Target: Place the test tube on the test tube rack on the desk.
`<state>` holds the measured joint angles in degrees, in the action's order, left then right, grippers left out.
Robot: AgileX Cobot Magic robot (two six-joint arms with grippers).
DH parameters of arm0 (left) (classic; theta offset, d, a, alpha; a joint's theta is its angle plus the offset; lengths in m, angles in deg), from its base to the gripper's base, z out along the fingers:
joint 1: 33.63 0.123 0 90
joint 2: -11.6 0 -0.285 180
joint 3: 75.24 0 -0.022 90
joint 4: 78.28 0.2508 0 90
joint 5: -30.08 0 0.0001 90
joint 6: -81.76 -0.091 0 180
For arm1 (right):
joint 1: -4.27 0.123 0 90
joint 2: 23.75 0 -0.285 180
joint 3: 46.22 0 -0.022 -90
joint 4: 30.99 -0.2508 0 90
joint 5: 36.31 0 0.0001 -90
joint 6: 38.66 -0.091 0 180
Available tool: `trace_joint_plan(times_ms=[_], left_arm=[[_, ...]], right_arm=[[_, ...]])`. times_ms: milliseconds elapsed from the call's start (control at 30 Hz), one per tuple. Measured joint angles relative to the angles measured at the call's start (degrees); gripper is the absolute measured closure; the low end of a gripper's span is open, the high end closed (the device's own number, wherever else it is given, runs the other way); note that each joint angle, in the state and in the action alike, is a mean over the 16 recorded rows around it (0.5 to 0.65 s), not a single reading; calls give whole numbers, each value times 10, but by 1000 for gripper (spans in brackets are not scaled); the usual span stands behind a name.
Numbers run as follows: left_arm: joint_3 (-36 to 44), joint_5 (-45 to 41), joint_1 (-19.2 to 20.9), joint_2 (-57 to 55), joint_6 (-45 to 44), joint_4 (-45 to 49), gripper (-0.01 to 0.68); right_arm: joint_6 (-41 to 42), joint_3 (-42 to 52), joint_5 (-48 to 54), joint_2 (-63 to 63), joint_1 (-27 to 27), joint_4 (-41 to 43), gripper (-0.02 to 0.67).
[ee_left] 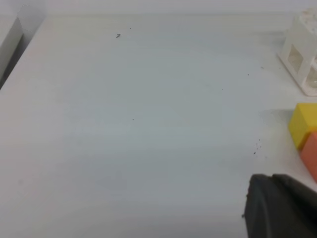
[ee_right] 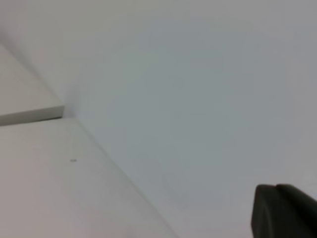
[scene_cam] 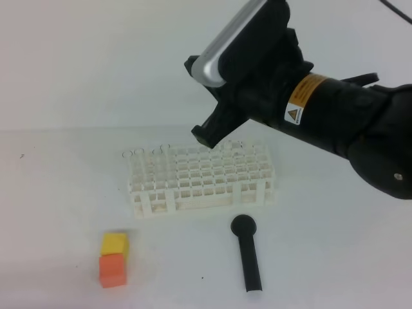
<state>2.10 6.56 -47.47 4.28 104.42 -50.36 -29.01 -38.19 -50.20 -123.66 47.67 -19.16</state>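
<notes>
The white test tube rack (scene_cam: 203, 179) stands mid-desk (scene_cam: 58, 193). Faint clear round rims, seemingly of a test tube (scene_cam: 136, 154) or two, poke up at its back left corner. My right gripper (scene_cam: 206, 134) is held high above the desk, pointing toward the wall. Its fingers are together and I see nothing between them. In the right wrist view only a dark tip of that gripper (ee_right: 278, 198) shows against the wall. My left gripper (ee_left: 272, 188) is a dark shape at the lower right of the left wrist view, shut and empty.
A black round-headed stick (scene_cam: 248, 254) lies in front of the rack. A yellow cube (scene_cam: 114, 243) and an orange cube (scene_cam: 112, 270) sit together at the front left. The right arm's bulky black body (scene_cam: 335, 122) spans the upper right.
</notes>
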Motion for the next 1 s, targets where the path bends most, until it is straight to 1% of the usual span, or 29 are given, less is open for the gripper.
trace_joint_plan(times_ms=[333,600,833,1000], left_arm=[[0,0,0,0,0,0,674],[-1,0,0,-1,0,0,674],[-1,0,4,-1,0,0,674],[-1,0,17,-1,0,1,674]], right_arm=[[10,1,-52,22,0,-7,650],[29,1,-79,21,0,-38,650],[72,8,-56,38,-2,-93,650],[119,35,-25,95,-15,-139,650]])
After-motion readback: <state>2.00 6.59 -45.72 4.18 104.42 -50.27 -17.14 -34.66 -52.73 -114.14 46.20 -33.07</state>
